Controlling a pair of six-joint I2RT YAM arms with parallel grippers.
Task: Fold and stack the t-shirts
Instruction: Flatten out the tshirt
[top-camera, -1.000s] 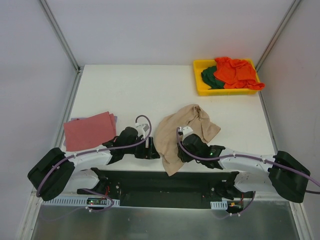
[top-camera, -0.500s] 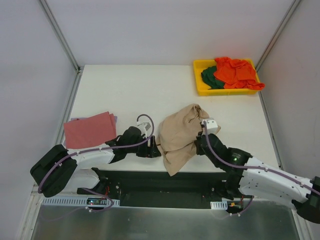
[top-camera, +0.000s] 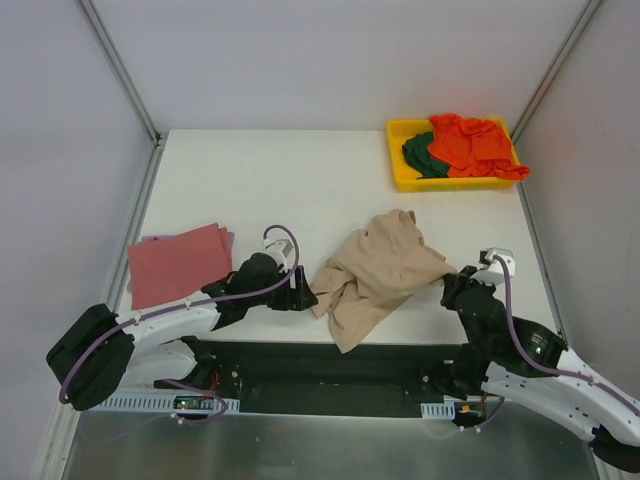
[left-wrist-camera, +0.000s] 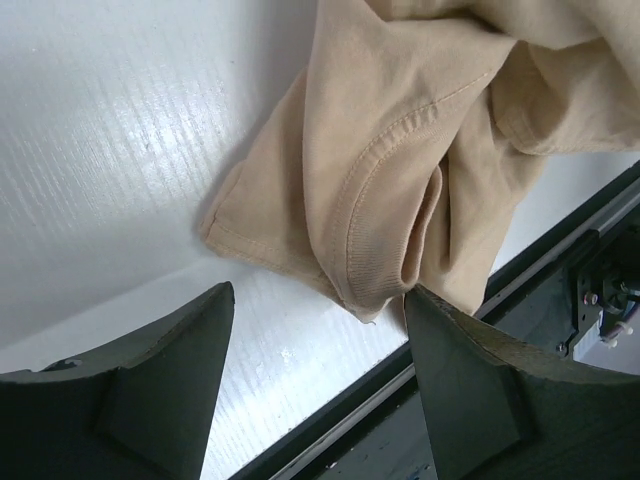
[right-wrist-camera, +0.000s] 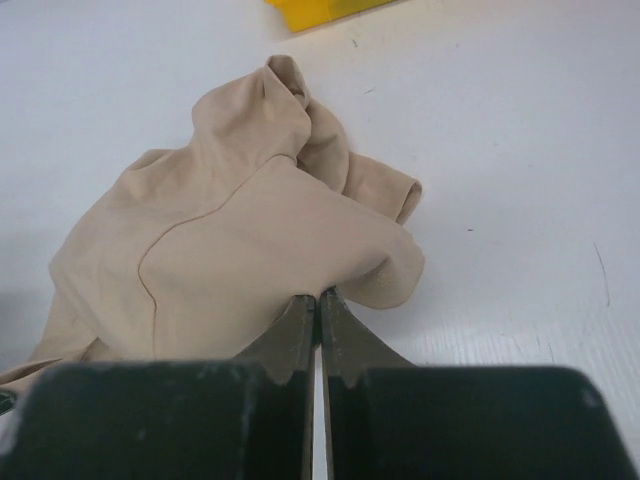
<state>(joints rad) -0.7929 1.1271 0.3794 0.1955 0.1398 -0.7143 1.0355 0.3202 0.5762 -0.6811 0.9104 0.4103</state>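
Note:
A crumpled tan t-shirt (top-camera: 385, 270) lies near the table's front edge, its lower flap hanging over it. My right gripper (top-camera: 447, 285) is at the shirt's right edge, shut on a fold of that tan cloth (right-wrist-camera: 230, 250), with the jaws (right-wrist-camera: 320, 297) pinched together. My left gripper (top-camera: 306, 293) stands open at the shirt's left side. Its fingers straddle bare table, and the ribbed hem of the shirt (left-wrist-camera: 400, 150) touches the right finger (left-wrist-camera: 450, 360). At the left lies a folded dusty-red t-shirt (top-camera: 180, 262) with a lavender edge (top-camera: 231, 240) showing under it.
A yellow bin (top-camera: 400, 180) at the back right holds an orange-red t-shirt (top-camera: 470, 140) and a dark green one (top-camera: 418, 152). The black frame rail (top-camera: 330, 365) runs just below the table's near edge.
My right gripper has shut on the tan shirt's edge and pulled back to the right, dragging the cloth out wider. The left gripper has stayed open in nearly the same place.

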